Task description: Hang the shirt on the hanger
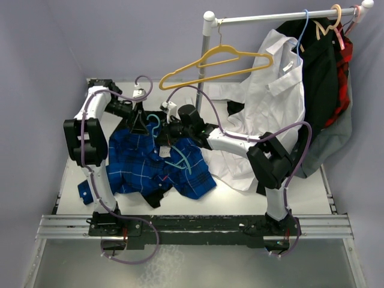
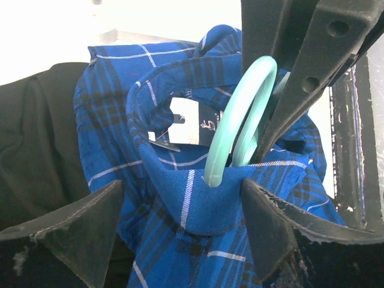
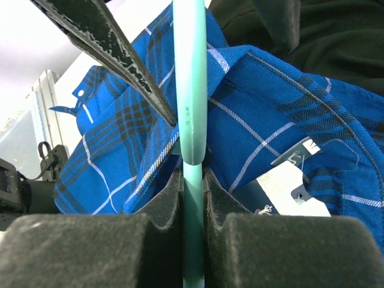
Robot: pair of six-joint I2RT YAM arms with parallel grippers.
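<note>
bright blue plaid shirt: heaped mid-desk, hem near front edge | teal plastic hanger: enters collar | right gripper: jaws clamped on hanger | left gripper: jaws wide apart, astride collar

Hanger: in right-wrist view, bar cut off at top & btm edges, lower part in view between pads of right gripper. In left-wrist view, lower end of loop lost inside collar of shirt, upper end behind a right-gripper finger. In top view, most of frame lay under cloth; only hook, one arm end & bits of bottom bar & strut showed. Neck label: print too small to read. Left gripper: fingers cut off by btm edge. Black garment: mostly under shirt, shape n/k. White shirt: lower part behind right arm.
</note>
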